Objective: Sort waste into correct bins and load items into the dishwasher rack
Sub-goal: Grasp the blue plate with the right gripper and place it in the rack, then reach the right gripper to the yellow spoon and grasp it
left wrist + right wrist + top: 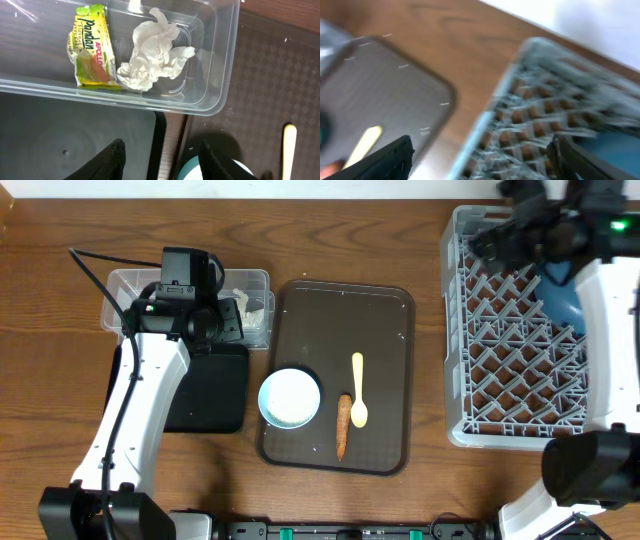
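Note:
The green-orange snack wrapper [90, 52] and the crumpled white tissue [152, 52] lie in the clear tub [125, 285]. My left gripper [162, 157] is part open and empty above the black tray's [205, 395] right edge, beside the tub; it also shows in the overhead view [232, 328]. The white bowl [290, 398], yellow spoon [358, 388] and carrot [343, 425] lie on the brown serving tray [380, 310]. My right gripper [492, 240] is open and empty over the grey rack's [500, 350] far left corner. The dark blue bowl lies in the rack. No cups are in view.
A few white specks [399, 335] lie on the serving tray near its right edge. The right wrist view is blurred; it shows the rack's rim [495, 125], the spoon [365, 142] and bare wood between tray and rack.

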{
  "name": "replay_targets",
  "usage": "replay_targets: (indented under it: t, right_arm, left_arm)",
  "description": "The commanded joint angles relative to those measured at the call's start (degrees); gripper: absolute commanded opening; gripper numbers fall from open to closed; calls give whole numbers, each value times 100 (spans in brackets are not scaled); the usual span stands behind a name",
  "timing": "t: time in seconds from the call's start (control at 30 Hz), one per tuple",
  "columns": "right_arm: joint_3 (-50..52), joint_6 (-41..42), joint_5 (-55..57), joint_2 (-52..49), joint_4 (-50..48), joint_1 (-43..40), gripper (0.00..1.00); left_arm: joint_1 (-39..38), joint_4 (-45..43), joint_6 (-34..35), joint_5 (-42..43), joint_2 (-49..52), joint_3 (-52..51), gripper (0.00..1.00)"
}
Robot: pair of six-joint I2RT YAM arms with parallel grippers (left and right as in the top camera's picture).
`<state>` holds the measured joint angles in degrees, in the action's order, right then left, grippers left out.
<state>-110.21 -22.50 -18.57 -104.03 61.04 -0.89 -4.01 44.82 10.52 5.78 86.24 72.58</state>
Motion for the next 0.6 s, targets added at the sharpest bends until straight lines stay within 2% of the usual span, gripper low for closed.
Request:
replay_targets:
  t: [0.0,0.2,0.57]
  right_arm:
    - [203,118,-297,-79,208,492,88]
    - [1054,437,-291,-90,59,1307,88]
    - [2988,1775,-20,-90,-981,2612,83]
  left_arm:
    - [20,13,9,-46,-52,42,50]
    - [20,17,9,-46,-52,42,50]
    - [20,15,9,-44,-52,42,50]
